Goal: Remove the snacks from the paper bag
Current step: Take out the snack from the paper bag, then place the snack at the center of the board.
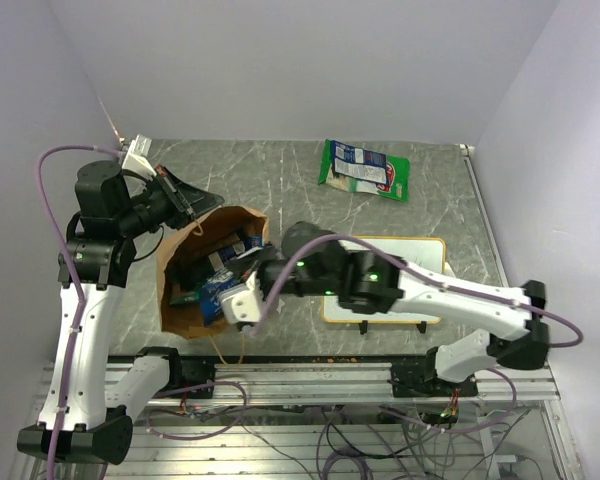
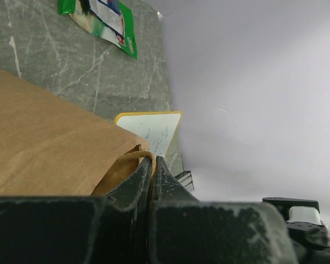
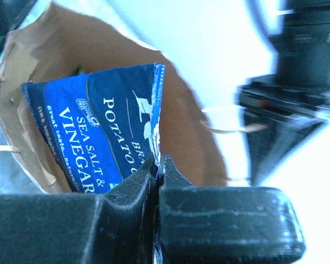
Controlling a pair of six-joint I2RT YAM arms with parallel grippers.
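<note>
The brown paper bag (image 1: 185,318) lies open on the table, its mouth facing up and right. My left gripper (image 1: 202,204) is shut on the bag's tan string handle (image 2: 133,155) at the top rim; the bag's side fills the lower left part of the left wrist view (image 2: 44,137). My right gripper (image 1: 244,292) is at the bag's mouth, shut on the corner of a blue "sea salt & vinegar" chip packet (image 3: 99,115), which is still partly inside the bag (image 3: 190,132). That packet also shows in the top view (image 1: 218,290). Another blue pouch (image 1: 242,244) lies inside. A larger green bag (image 1: 365,168) lies out on the table at the back.
An orange-framed whiteboard (image 1: 405,250) lies on the table under my right arm, right of the bag; it also shows in the left wrist view (image 2: 154,129). The green bag shows there too (image 2: 107,19). White walls close off the back and both sides.
</note>
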